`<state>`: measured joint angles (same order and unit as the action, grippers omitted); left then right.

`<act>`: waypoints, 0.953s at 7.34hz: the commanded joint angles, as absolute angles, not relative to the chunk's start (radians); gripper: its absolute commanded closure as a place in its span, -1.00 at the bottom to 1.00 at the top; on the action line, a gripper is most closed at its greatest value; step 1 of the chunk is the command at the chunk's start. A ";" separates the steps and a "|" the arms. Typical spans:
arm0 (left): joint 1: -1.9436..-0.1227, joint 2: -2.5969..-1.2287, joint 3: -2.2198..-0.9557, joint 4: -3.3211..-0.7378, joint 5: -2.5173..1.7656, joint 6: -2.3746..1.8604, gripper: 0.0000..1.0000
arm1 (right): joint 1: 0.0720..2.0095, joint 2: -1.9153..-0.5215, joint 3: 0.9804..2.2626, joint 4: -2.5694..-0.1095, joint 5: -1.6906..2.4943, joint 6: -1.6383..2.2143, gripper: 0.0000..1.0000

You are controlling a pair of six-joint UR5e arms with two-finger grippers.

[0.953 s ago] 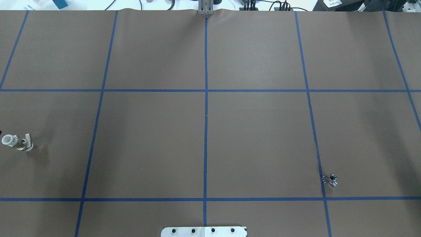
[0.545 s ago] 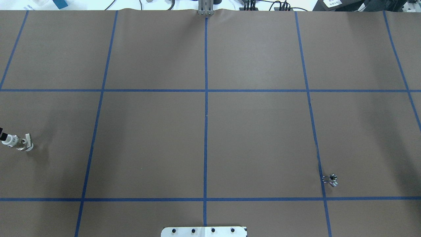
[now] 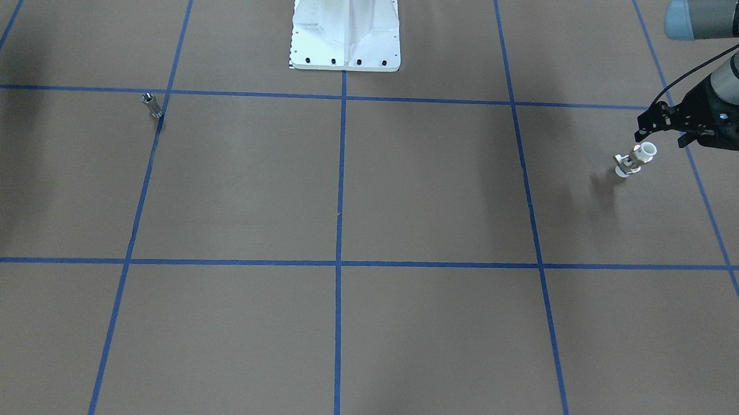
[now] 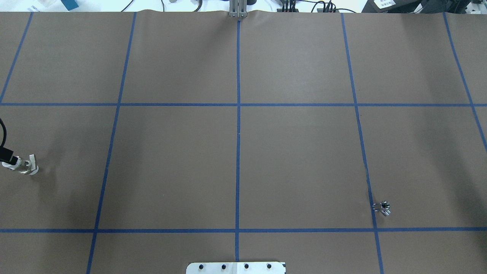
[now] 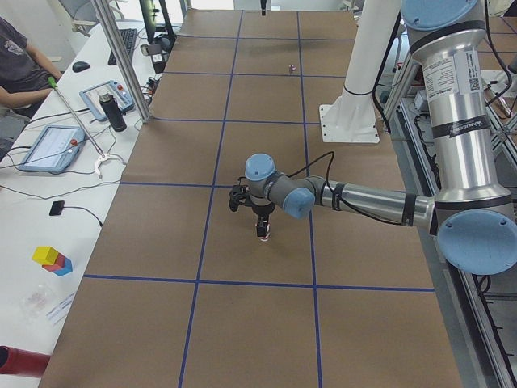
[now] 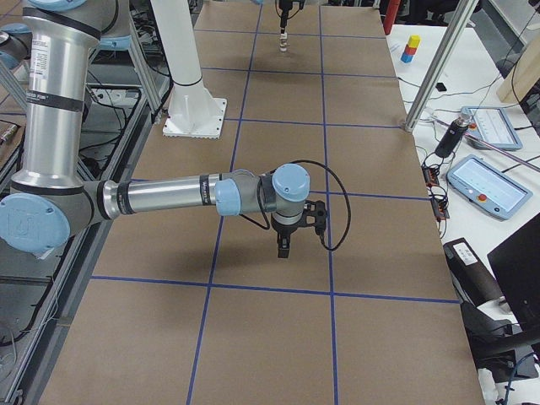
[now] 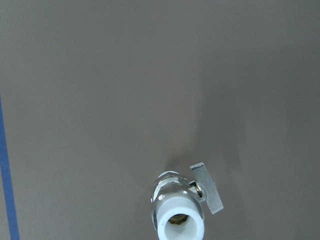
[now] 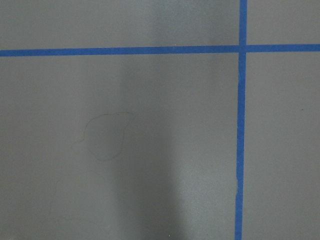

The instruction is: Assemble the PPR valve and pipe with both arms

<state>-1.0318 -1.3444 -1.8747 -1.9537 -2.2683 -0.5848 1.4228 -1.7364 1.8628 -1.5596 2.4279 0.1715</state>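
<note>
The white PPR valve [image 3: 635,158] stands on the brown table at my far left, its flat handle to one side; it also shows in the overhead view [image 4: 23,164] and fills the bottom of the left wrist view [image 7: 179,212], collar open towards the camera. My left gripper [image 3: 661,136] hovers just above it with its black fingers apart and empty. The pipe [image 3: 152,106], a small silvery stub, stands alone near a blue tape line at the right [image 4: 383,208]. My right gripper [image 6: 284,245] points down over bare table, far from the pipe; I cannot tell whether it is open.
The white bolted pedestal [image 3: 346,25] stands at the robot's side of the table. Blue tape lines [image 4: 238,133] divide the brown surface into squares. A side bench with tablets [image 5: 52,145] and a seated person [image 5: 20,61] lies beyond the far edge.
My left gripper has come in from the overhead view's left edge and now partly hides the valve's white collar. The valve and the pipe have not moved.
</note>
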 commanded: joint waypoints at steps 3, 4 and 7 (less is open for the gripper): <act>-0.999 -1.359 -1.853 -1.956 -2.246 -0.610 -0.98 | 1.408 -1.736 1.861 -1.549 2.431 0.179 -0.99; -0.994 -1.359 -1.853 -1.956 -2.246 -0.614 -0.86 | 1.407 -1.736 1.861 -1.549 2.431 0.183 -0.99; -0.991 -1.361 -1.848 -1.956 -2.246 -0.614 -0.49 | 1.407 -1.736 1.858 -1.548 2.431 0.184 -0.99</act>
<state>-0.9918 -1.3600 -1.8513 -1.9558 -2.2457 -0.6133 1.4069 -1.7364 1.8588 -1.5490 2.4314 0.1837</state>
